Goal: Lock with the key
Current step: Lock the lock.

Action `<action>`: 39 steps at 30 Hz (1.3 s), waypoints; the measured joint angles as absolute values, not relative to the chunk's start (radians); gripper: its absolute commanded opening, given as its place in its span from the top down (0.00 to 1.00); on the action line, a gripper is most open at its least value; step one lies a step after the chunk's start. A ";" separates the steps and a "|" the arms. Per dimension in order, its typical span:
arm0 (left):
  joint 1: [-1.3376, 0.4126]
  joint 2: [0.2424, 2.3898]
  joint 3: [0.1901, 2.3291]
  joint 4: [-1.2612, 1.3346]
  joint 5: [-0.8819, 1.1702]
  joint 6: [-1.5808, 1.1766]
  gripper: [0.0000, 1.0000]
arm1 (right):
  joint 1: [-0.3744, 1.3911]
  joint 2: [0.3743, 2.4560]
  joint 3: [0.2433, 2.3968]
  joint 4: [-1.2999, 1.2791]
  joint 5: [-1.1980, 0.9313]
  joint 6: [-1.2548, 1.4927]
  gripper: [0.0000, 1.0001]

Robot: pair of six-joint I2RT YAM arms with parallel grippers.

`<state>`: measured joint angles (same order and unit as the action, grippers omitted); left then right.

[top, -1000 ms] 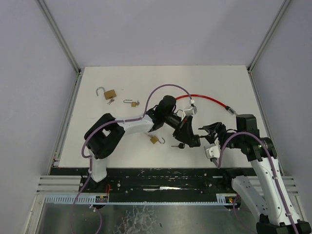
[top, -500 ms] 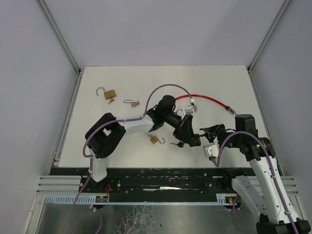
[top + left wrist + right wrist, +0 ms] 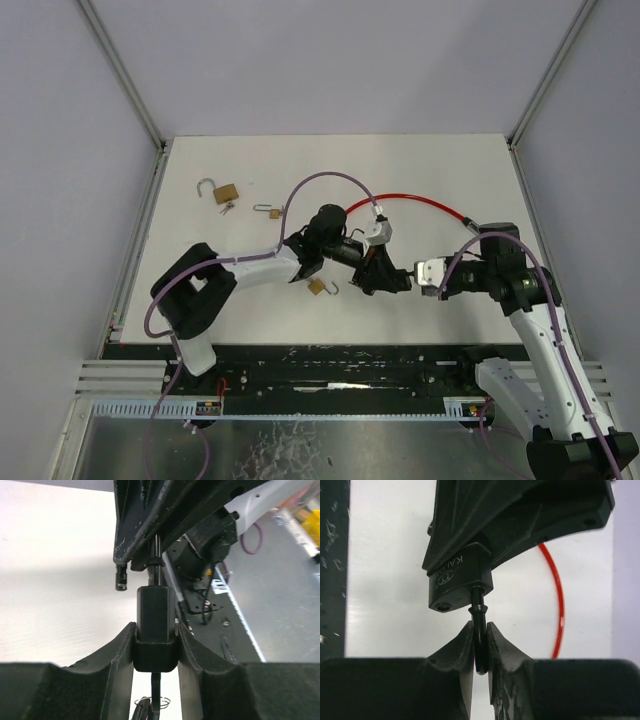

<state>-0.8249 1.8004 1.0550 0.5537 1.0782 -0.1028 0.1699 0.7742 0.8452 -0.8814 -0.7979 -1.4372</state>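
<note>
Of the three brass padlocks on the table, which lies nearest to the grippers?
The near padlock, beside the left arm; the large padlock and small padlock lie farther back and left.

Pretty clearly a robotics lab, not anybody's home or shop. The whole thing was a little test cell: a plain white table (image 3: 450,170) boxed in by blank pale wall panels (image 3: 60,200) held in aluminium frame posts (image 3: 120,75). The left arm (image 3: 250,262) and right arm (image 3: 545,340) were bolted along a black mounting rail (image 3: 330,362) at the near edge, with purple cables (image 3: 330,180) looping off them. A slotted cable duct (image 3: 300,408) ran along the front, above a bare metal plate (image 3: 300,450). What lay on the table looked like test props: a few small brass padlocks (image 3: 226,193) and a red cable lock (image 3: 420,203).
</note>
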 measured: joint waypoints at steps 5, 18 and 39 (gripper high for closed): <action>-0.844 1.731 0.986 0.562 0.952 0.028 1.00 | 0.170 0.843 0.895 -0.876 -0.805 -1.199 0.69; -0.848 1.668 0.845 0.654 0.832 0.107 1.00 | 0.170 0.907 1.031 -0.922 -0.823 -0.916 0.24; -0.852 1.627 0.740 0.860 0.781 0.131 1.00 | 0.165 0.907 0.968 -0.930 -0.968 -1.095 0.26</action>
